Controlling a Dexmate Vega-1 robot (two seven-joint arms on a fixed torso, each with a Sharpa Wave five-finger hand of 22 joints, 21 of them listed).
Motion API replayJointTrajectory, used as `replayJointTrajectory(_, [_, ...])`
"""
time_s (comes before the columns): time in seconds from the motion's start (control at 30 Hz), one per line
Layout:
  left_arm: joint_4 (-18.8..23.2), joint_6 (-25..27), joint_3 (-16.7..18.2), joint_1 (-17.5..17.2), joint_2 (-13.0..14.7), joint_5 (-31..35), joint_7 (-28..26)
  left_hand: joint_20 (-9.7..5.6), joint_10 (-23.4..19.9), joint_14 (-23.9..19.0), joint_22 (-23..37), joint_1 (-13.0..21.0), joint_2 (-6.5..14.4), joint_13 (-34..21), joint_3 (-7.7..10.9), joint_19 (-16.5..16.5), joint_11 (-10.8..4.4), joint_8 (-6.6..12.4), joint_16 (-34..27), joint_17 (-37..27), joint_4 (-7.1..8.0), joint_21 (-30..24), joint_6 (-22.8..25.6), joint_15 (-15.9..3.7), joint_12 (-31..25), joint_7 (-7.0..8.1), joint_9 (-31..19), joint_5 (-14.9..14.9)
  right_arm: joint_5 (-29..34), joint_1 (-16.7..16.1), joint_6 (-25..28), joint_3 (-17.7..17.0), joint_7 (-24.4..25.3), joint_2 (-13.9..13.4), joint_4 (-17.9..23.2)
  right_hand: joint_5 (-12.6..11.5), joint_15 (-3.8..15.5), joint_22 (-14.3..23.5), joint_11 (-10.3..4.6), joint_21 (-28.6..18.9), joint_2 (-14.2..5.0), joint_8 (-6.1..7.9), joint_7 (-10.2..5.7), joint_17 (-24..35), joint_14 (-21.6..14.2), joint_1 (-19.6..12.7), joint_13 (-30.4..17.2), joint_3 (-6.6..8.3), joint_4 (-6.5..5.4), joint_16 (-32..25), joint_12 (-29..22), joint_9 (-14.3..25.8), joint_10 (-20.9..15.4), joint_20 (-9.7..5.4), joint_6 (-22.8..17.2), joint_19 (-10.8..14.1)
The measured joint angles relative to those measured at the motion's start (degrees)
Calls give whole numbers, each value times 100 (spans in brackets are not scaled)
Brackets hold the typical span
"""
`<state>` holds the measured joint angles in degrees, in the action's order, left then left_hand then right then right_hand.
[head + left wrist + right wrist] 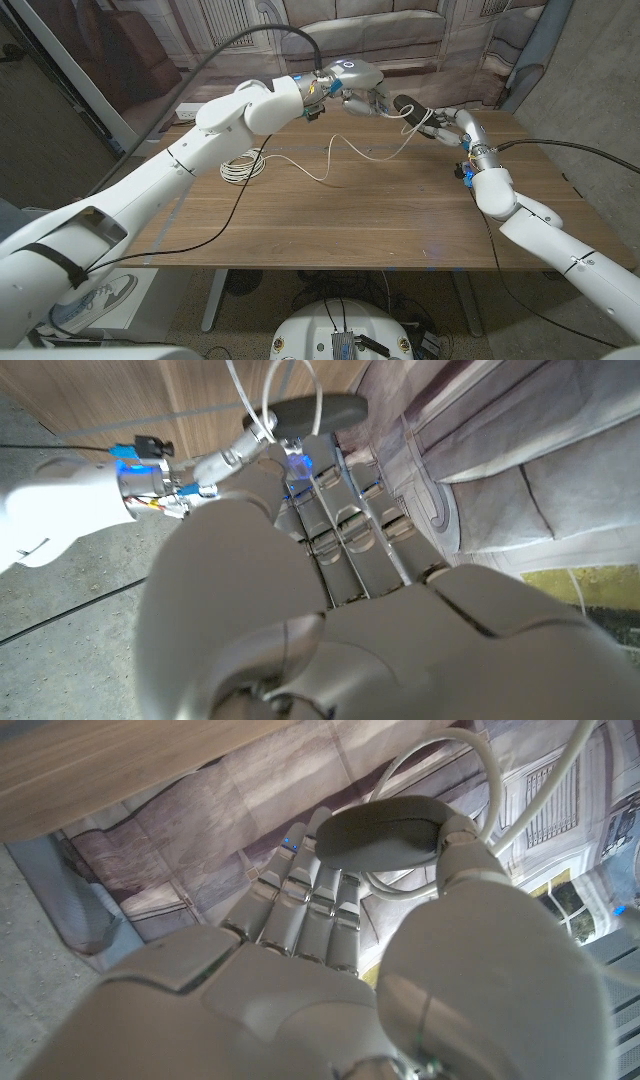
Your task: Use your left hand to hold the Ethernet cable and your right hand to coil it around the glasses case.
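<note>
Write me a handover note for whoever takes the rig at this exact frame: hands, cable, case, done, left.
Left hand and right hand meet above the table's far edge, both at the dark glasses case.
Right hand holds the case, with loops of white Ethernet cable around it.
Cable trails down across the table to a loose coil on the robot's left.
Done: a few turns. Left: wind the remaining slack.

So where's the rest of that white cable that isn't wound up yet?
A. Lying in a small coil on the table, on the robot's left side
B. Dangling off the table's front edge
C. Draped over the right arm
A: the head view shows the cable trailing back across the table to a small loose coil beside the left arm.
</note>
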<state>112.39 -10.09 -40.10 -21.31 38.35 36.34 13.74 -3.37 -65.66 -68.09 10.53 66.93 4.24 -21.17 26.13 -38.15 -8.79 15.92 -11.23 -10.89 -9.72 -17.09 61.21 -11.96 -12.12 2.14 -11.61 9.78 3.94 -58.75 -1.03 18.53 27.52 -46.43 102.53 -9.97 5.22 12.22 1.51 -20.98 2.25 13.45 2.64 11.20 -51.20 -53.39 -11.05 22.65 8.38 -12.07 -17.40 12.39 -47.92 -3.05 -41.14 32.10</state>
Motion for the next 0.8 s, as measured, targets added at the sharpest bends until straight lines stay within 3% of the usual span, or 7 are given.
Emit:
replayJointTrajectory(0.27, [-256,-79,-185,403,-312,56,109,0,0,-3,0,-1,0,-1,0,0,0,-10,-2,0,0,0,0,-2,18,0,0,-6,91,-60,-180,117,-40,-58,39,0,0,0,0,-24,-43,2,0,0,-1,43,-3,-1,0,0,-3,-3,0,0,0,0])
replayJointTrajectory(0.8, [-936,-76,-607,1052,-888,187,429,0,0,-8,0,-3,0,-53,-1,0,0,-23,-2,0,1,0,0,-14,0,0,3,-23,155,-159,-1219,168,-94,-104,93,6,-9,0,-1,-24,-52,20,0,0,-11,52,-3,-14,-1,0,-2,0,1,0,0,0])
